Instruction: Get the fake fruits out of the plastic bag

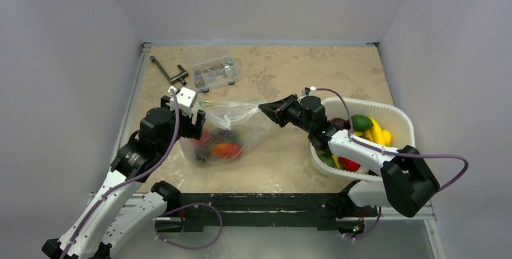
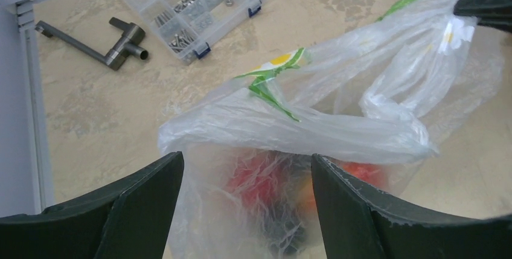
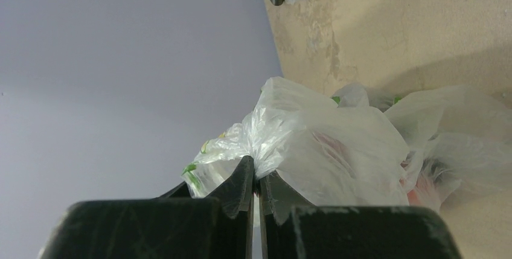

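The clear plastic bag with green and yellow print lies on the table's middle left. Through its film I see the fake fruits: a red round one, a dark grape bunch and an orange-red piece. My left gripper is open and low over the bag's left end. In the left wrist view its jaws straddle the film above the fruits. My right gripper is shut on the bag's right edge and pulls it taut. The pinched film bunches at its tips.
A white basket at the right holds a yellow banana, a green fruit and red pieces. A clear compartment box and a grey metal tool lie at the back left. Walls enclose the table.
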Action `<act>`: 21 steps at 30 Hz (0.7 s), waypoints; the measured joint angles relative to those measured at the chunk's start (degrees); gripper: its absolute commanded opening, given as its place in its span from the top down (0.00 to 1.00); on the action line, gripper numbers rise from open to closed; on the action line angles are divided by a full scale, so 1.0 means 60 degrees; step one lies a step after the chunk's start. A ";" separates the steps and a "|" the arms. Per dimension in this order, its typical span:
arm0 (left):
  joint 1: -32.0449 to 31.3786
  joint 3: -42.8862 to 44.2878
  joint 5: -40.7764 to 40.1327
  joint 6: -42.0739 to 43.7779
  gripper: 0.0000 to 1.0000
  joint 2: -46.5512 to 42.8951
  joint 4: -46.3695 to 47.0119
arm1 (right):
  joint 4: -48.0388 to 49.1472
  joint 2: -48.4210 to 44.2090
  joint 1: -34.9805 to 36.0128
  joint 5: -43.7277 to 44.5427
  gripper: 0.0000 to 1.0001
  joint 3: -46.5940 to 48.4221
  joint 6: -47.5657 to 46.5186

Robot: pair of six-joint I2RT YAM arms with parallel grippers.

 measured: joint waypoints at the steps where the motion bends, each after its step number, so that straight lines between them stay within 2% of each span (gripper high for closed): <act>1: 0.0004 0.0000 0.0164 0.0000 0.23 -0.0040 -0.0029 | -0.0066 -0.0033 0.0000 0.0000 1.00 0.0000 -0.0033; 3: 0.0004 0.0197 0.0503 -0.0058 0.23 0.0007 -0.0448 | -0.0182 -0.0117 0.0000 0.0000 1.00 0.0000 -0.0113; 6: 0.0004 0.1384 0.0805 -0.0568 0.21 0.0514 -0.1610 | -0.0426 -0.0277 0.0000 0.0007 1.00 0.0004 -0.0321; 8: 0.0004 0.2656 0.0729 -0.1639 0.21 0.1133 -0.2612 | -0.0597 -0.0342 0.0000 0.0007 1.00 0.0015 -0.0433; 11: 0.0004 0.3581 0.0776 -0.3319 0.21 0.1548 -0.3391 | -0.0696 -0.0357 0.0000 0.0011 1.00 0.0022 -0.0568; 13: 0.0011 0.3381 0.1213 -0.4805 0.22 0.1421 -0.3544 | -0.0703 -0.0357 0.0000 0.0011 1.00 0.0022 -0.0605; 17: 0.0011 0.1759 0.2153 -0.7650 0.21 0.0568 -0.3213 | -0.0674 -0.0357 0.0051 0.0018 1.00 0.0036 -0.0616; 21: 0.0011 0.1078 0.2452 -0.9686 0.18 0.0328 -0.3118 | -0.0652 -0.0357 0.0208 0.0120 1.00 0.0040 -0.0678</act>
